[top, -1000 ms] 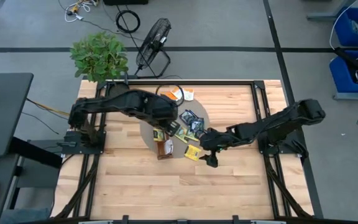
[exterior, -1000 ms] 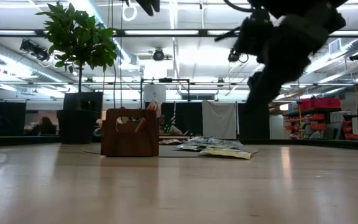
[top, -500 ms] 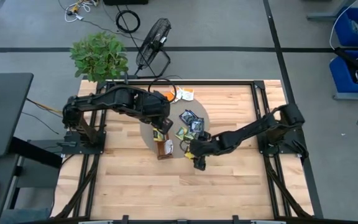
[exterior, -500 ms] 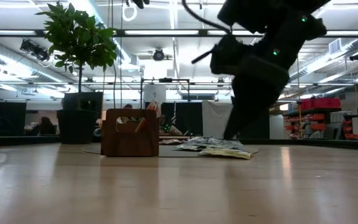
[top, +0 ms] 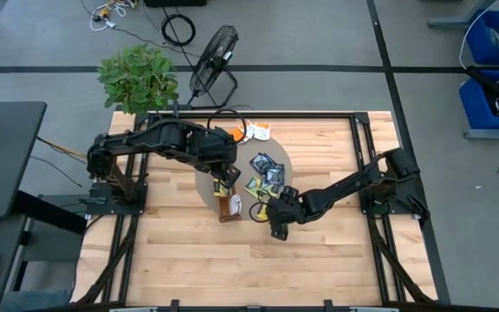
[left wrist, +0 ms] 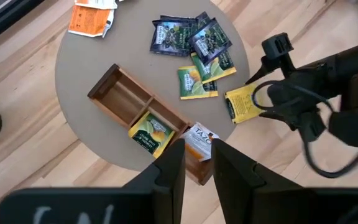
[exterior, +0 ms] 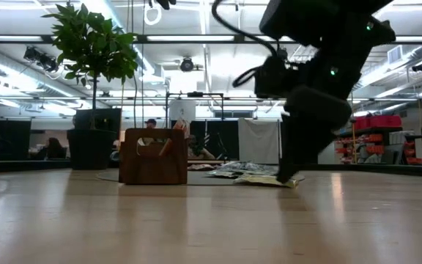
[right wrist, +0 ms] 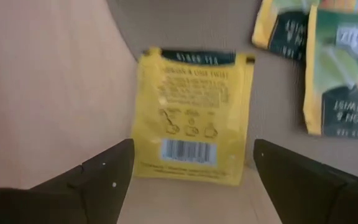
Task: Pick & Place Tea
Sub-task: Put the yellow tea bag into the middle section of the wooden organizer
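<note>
Right tool is down at the edge of the round grey mat, fingers spread wide, straddling a yellow sachet that lies flat, barcode side up, partly on the mat and partly on the wooden table; fingers not closed on it, nothing held. High view puts this tool at the mat's near-right edge; low view shows it reaching down to the sachets there. Left tool hangs above the wooden tray, fingers nearly closed but empty, an orange-and-white sachet lying below them in the tray's near end. In the high view the left tool sits just above the tray. One yellow-green sachet leans inside a tray compartment; the far compartment is bare wood. Rest of the tea: dark blue-black sachets and yellow-green ones lie clustered on the mat beside the tray, some overlapping. Orange sachet lies apart at the mat's far edge. Potted plant stands on the table's far left corner, and a fan on the floor behind the table.
</note>
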Motion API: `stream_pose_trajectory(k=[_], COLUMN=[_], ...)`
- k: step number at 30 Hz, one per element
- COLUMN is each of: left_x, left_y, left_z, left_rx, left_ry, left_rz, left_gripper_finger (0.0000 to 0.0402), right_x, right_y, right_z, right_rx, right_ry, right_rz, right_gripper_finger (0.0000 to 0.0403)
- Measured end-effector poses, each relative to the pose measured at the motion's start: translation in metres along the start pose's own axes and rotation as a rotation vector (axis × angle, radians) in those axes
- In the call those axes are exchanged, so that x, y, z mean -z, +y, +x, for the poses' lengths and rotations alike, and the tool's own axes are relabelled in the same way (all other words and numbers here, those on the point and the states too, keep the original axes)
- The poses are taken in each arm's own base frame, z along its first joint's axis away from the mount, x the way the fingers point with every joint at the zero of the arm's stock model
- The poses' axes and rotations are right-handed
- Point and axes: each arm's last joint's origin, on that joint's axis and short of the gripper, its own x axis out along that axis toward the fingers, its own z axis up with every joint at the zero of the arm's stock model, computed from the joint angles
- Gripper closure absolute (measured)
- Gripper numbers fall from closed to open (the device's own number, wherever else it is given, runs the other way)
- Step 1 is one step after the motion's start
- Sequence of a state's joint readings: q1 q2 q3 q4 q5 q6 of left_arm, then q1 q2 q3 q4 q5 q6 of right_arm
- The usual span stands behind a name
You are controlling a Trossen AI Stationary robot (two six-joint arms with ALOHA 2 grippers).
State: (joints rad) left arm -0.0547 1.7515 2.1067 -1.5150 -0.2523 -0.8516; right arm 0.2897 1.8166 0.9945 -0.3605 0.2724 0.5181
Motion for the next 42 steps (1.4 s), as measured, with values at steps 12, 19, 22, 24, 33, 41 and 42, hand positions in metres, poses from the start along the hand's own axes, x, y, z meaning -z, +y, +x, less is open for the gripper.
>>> stream_pose_trajectory(k=[12, 19, 22, 24, 33, 41, 42], left_x=[0.000, 0.000, 0.000, 0.000, -0.001, -0.001, -0.002], left_y=[0.000, -0.001, -0.001, -0.001, -0.001, -0.001, -0.002], left_z=[0.000, 0.000, 0.000, 0.000, 0.000, 0.000, 0.000], left_rx=[0.005, 0.006, 0.006, 0.006, 0.007, 0.014, 0.021], left_ry=[-0.004, -0.004, -0.005, -0.005, -0.005, -0.012, -0.015], left_rz=[-0.002, -0.007, -0.008, -0.009, -0.004, 0.012, 0.022], left_gripper_finger=[0.0321, 0.0321, 0.0321, 0.0321, 0.0321, 0.0321, 0.0321], right_x=[0.007, 0.008, 0.009, 0.009, 0.001, -0.008, -0.009], right_y=[0.006, 0.005, 0.006, 0.005, -0.001, -0.015, -0.017], right_z=[0.010, 0.010, 0.010, 0.009, -0.025, -0.078, -0.085], right_rx=[0.014, 0.021, 0.027, 0.031, 0.016, 0.003, -0.005], right_ry=[0.032, 0.037, 0.039, 0.040, 0.027, -0.084, -0.098], right_rz=[0.027, 0.021, 0.016, 0.014, -0.017, 0.019, 0.028], right_gripper_finger=[0.0108, 0.0225, 0.0277, 0.0311, 0.0388, 0.0392, 0.0392])
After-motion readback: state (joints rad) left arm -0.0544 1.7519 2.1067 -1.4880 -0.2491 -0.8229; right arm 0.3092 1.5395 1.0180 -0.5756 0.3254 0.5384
